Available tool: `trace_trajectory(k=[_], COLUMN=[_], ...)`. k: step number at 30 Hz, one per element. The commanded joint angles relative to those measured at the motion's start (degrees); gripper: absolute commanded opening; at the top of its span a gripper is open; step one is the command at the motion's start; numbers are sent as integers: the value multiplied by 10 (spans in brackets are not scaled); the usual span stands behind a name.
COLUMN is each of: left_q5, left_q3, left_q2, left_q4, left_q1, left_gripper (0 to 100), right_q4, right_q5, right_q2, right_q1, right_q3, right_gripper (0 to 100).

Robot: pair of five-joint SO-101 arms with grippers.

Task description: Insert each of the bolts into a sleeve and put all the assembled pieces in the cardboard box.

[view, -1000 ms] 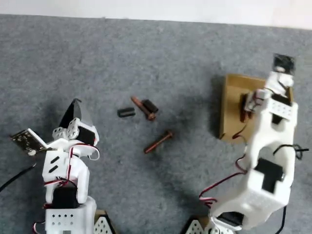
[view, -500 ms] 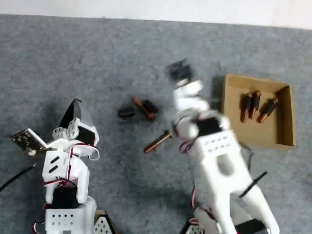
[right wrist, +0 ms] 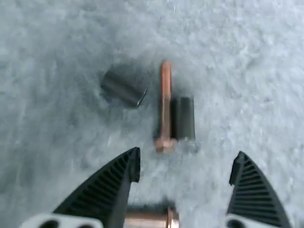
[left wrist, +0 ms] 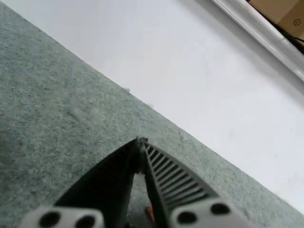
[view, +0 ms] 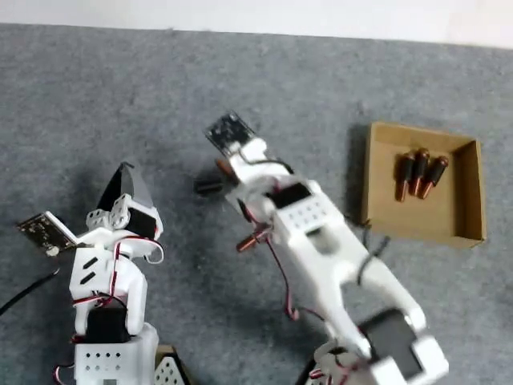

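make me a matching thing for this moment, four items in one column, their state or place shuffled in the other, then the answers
Column one:
1. left claw
2. right claw
3. cardboard box
4. bolt

Column two:
A. holds three assembled pieces
B. lies on the mat right beside a black sleeve
C. open
D. shut

Pairs: 1-D, 2-C, 3-A, 4-B.
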Motion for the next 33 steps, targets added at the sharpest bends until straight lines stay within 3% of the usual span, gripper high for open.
trace_trajectory(k=[1, 12, 33], left_q5=[-4, -4, -4], left_q3=[11, 11, 11], left_q2=[-3, -3, -3], left_q4=[4, 4, 4], left_q1=[-7, -7, -5], left_gripper=[14, 14, 14], right_q4=[33, 38, 0], right_q5=[6, 6, 5], right_q2=[79, 229, 297], right_q1=[5, 15, 46], right_q3=[-119, -234, -240], right_gripper=[275, 275, 275])
